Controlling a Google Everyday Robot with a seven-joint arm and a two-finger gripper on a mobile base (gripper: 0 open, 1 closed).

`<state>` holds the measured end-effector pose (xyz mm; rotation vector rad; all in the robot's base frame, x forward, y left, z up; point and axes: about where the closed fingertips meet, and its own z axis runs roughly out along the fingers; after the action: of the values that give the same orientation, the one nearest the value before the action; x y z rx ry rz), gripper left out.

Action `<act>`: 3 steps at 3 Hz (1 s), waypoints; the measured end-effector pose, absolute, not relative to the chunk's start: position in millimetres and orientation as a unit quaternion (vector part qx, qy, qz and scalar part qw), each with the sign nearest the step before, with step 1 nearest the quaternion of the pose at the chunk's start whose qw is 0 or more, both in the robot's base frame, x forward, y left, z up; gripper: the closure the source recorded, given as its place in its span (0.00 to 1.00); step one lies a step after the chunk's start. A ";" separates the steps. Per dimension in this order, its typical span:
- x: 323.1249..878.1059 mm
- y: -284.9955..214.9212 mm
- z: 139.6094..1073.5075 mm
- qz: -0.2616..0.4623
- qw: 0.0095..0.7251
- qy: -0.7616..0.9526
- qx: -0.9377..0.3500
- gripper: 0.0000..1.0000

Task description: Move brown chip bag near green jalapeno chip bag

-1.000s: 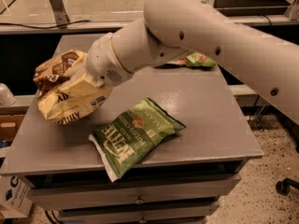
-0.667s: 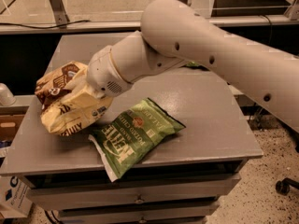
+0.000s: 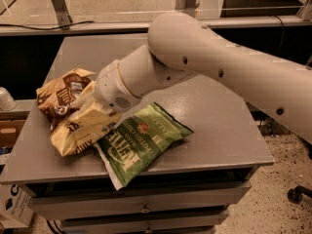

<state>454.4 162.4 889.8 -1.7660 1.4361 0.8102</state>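
Observation:
The brown chip bag [image 3: 73, 130], dark brown on top and cream below, lies crumpled at the left front of the grey table [image 3: 224, 130]. Its cream end touches the left edge of the green jalapeno chip bag [image 3: 141, 140], which lies flat near the front edge with its white lettering up. My gripper [image 3: 90, 106] is at the end of the white arm, mostly hidden behind the wrist. It is opening on the middle of the brown bag, which bunches around it.
The big white arm [image 3: 219, 67] crosses the table from the right and hides its back middle. A white rounded object [image 3: 6, 100] sits left of the table on a lower shelf. Drawers [image 3: 146, 206] are under the tabletop.
The arm has come down and to the right with the brown bag. The bag went from hanging above the left edge to resting on the table against the green bag.

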 end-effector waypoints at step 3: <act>463.5 136.6 892.4 0.297 0.376 0.584 -0.655 0.00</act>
<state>463.5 136.6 892.4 -1.6746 1.4952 0.7605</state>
